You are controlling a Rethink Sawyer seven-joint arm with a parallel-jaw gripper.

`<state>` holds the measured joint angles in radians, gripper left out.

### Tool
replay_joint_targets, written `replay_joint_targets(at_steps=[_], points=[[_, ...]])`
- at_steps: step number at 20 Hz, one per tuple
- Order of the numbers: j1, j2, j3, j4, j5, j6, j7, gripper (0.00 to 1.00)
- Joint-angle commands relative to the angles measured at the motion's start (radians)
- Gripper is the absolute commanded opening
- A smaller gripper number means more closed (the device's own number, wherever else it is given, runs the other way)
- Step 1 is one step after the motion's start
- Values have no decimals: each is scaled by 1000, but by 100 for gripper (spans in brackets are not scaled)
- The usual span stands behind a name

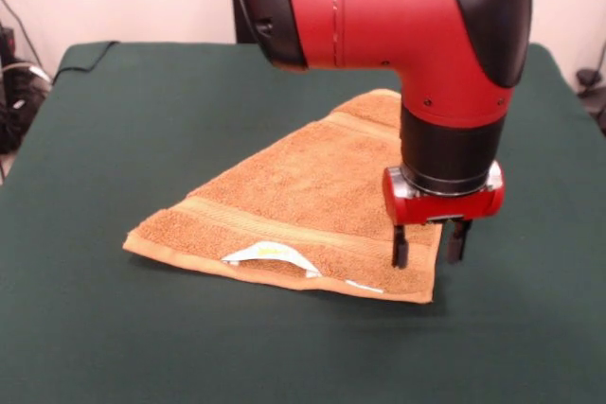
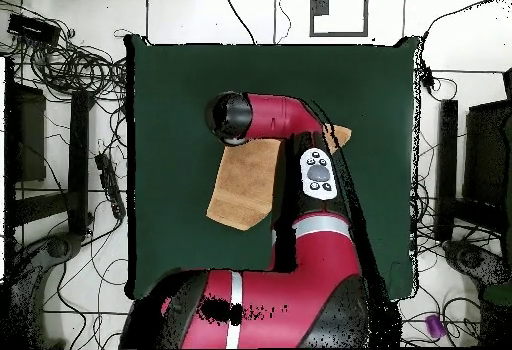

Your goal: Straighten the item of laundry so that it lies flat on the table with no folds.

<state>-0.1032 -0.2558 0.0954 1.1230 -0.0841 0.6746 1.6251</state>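
From my remote station I see a large rectangular table [image 1: 142, 347] covered in dark green cloth, smooth and matte, with slightly rounded far corners. It fills most of the front view.

Next in size is the Sawyer arm [image 1: 379, 7], a thick rounded shell of glossy red plastic with black joint caps. In the front view it comes down from the top edge, bends at an elbow and ends in a black cylindrical wrist. In the overhead view the arm [image 2: 290, 266] reaches from the bottom edge across the table and hides part of the cloth beneath it.

The towel [image 1: 303, 191] lies near the middle of the table. It is orange-tan terry with a nubby, looped pile. It is folded over itself into a rough triangle, its point toward the robot and its long edge toward the front camera. A flat woven band runs parallel to that near hemmed edge, and another crosses near the far tip. A small white label [image 1: 270, 254] curls up from the near hem.

The gripper [image 1: 430, 245] has a red block body with two short black fingers [image 1: 401, 248] pointing straight down. They stand apart with nothing between them, over the towel's near right corner as the front camera sees it. I cannot tell whether the tips touch the pile.
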Motion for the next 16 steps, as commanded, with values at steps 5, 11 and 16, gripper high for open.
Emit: replay_joint_targets(at_steps=[5, 11, 16], points=[[35, 24, 39, 68, 44, 116, 149, 100], [27, 35, 39, 79, 38, 91, 139, 100], [17, 55, 38, 67, 23, 73, 117, 100]])
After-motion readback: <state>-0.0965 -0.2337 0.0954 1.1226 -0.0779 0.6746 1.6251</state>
